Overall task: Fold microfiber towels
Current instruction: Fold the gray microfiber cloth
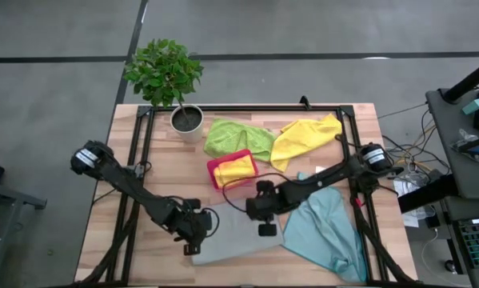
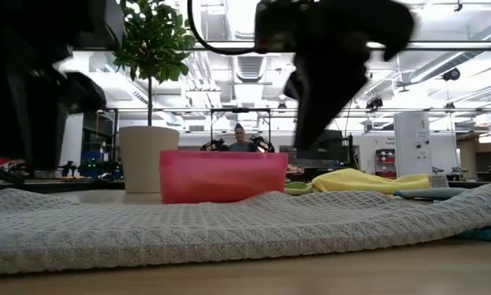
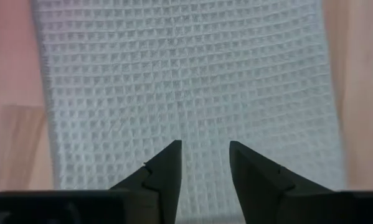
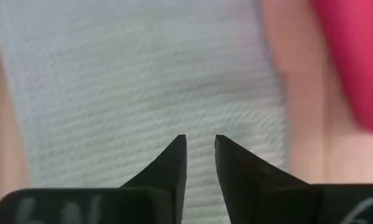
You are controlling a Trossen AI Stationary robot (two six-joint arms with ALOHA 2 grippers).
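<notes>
1. The pale grey towel lies flat at the table's near edge, waffle weave up, filling the foreground of the low view.
2. The left gripper hovers above the grey towel's left end, fingers slightly apart, grasping nothing.
3. The right gripper hangs above its right end, fingers narrowly parted and also released.
4. The teal-blue towel lies crumpled just right of the grey one.
5. Farther back, a pink tray holds a folded yellow towel.
6. Behind it lie the lime green towel and a second yellow towel, beside a potted plant.
</notes>
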